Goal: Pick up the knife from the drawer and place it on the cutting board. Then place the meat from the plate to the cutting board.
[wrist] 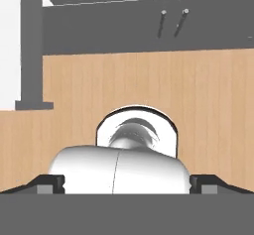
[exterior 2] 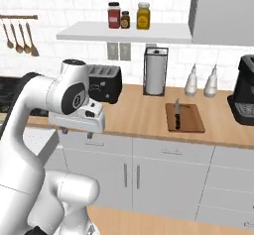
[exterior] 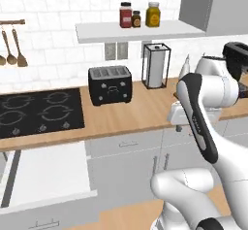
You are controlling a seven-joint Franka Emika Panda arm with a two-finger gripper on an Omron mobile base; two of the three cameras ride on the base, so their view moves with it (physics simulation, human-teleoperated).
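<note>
One step done: knife (exterior 2: 176, 113) laid flat on cutting board (exterior 2: 193, 122), blade twd wall, so it's steady.
Tool (wrist: 127, 184): released, jaws spread wide, nothing gripped.
Drawer (exterior: 48, 172): left pulled out.
Meat, plate: not spotted; to be fetched next, prob.
</note>
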